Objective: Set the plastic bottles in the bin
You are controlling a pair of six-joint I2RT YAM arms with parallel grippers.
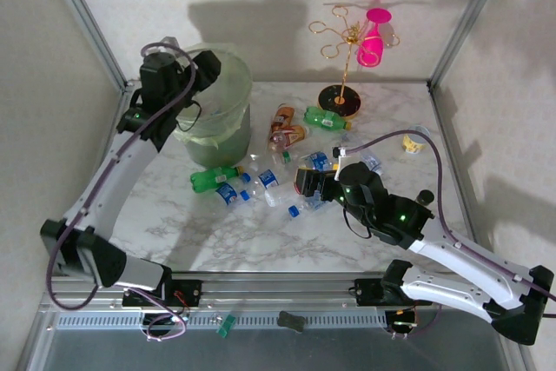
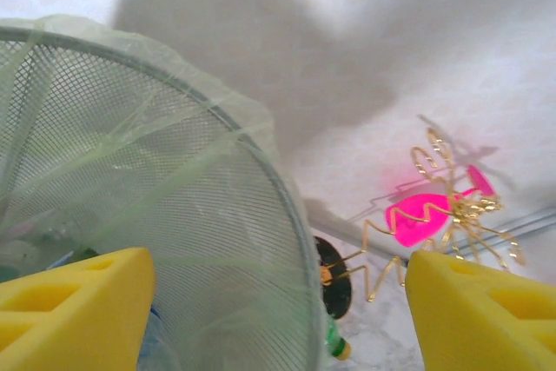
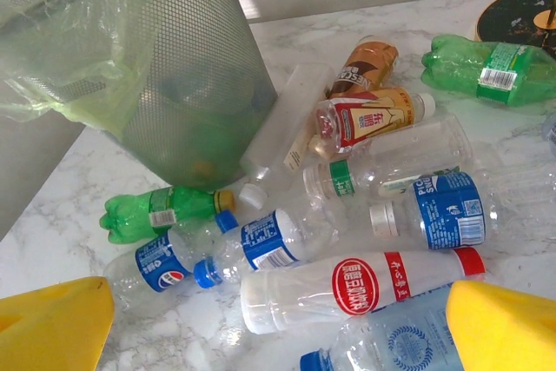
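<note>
My left gripper [image 1: 207,65] hangs above the pale green round mesh wastebasket with its thin plastic liner [image 2: 174,171], yellow fingers [image 2: 78,301] spread wide, nothing between them. The rim curves right under the gap: one finger sits over the inside, the other outside it. Out past that finger stands a gold wire rack [image 2: 443,206] with a bright pink cup [image 2: 417,219] hung on it.

Over to my right gripper [image 3: 278,319]: jaws wide apart, empty, hovering well above the heap of plastic bottles on the white marble table [image 1: 217,232]. Just beneath the gap lies a clear bottle with a blue cap and pale blue label [image 3: 391,341]. Just ahead of it is a clear bottle with a round red label [image 3: 347,288], on its side. Beyond that lies a clear bottle with a white cap and blue label [image 3: 443,210], and to the left of it a small blue-capped bottle with a blue label [image 3: 261,245]. Next to my left finger there's a clear cola bottle with a blue label [image 3: 156,267], and just past it a green bottle with a yellow cap [image 3: 161,210], lying at the foot of the wastebasket. Farther ahead sit a clear bottle with an orange and red label [image 3: 369,119] and a brown bottle [image 3: 365,67]. Far ahead to the right lies a second green bottle [image 3: 486,67]. The wastebasket rises ahead and left of this gripper, past the heap; blurred shapes show through its mesh.
</note>
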